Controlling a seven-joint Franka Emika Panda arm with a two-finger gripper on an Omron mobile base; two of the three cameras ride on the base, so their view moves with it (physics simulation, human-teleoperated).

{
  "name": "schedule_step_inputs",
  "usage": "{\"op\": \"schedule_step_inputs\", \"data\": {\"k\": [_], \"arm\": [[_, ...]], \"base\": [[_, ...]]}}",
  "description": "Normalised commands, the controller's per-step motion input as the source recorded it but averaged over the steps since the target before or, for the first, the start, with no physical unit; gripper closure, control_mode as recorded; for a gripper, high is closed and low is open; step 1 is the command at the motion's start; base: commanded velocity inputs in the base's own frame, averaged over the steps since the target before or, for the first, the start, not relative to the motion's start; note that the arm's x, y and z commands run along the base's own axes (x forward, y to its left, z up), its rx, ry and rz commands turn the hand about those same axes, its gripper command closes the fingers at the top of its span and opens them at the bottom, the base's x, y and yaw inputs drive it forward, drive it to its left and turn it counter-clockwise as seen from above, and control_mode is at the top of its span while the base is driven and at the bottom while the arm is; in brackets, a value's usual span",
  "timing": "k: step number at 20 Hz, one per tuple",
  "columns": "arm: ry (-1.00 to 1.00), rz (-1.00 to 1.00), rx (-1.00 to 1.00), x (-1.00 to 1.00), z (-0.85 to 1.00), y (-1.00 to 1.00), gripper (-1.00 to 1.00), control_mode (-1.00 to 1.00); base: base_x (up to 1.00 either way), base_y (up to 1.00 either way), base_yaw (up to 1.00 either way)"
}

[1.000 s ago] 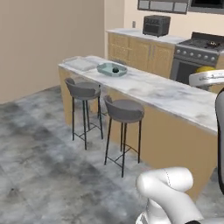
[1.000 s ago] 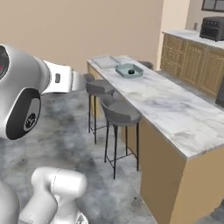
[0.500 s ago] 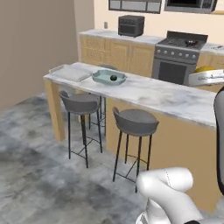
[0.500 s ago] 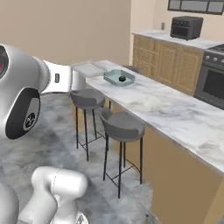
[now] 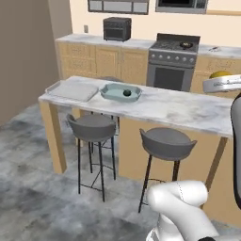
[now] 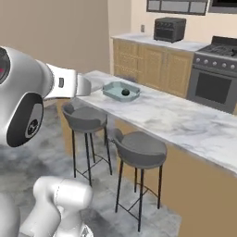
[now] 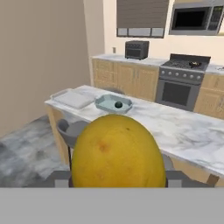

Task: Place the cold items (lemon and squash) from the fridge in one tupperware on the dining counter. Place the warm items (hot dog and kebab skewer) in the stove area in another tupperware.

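Marble tops the long desk (image 5: 179,107), which stands in front of wooden cabinets and a stove (image 5: 172,63). Near its left end sits a pale blue-green tub (image 5: 120,92) with a small dark item (image 5: 126,93) inside, and a second, clear tub (image 5: 73,90) lies just beside it at the desk's left corner. Two grey stools (image 6: 139,149) stand along the front edge. From the hand view, a yellow lemon (image 7: 118,153) is held in the gripper (image 7: 117,178), jaws spread around it. The left base view catches just a yellow sliver of it at the right edge, above the desk's right end.
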Motion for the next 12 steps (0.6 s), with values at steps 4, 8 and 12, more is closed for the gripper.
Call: {"op": "schedule_step_inputs", "data": {"k": [4,8,12], "arm": [[0.0,0.0,0.0,0.0,0.0,0.0,1.0,1.0],[0.0,0.0,0.0,0.0,0.0,0.0,1.0,1.0],[0.0,0.0,0.0,0.0,0.0,0.0,1.0,1.0]], "base": [[0.67,1.0,-0.38],[0.77,0.97,-0.41],[0.9,0.54,-0.26]]}}
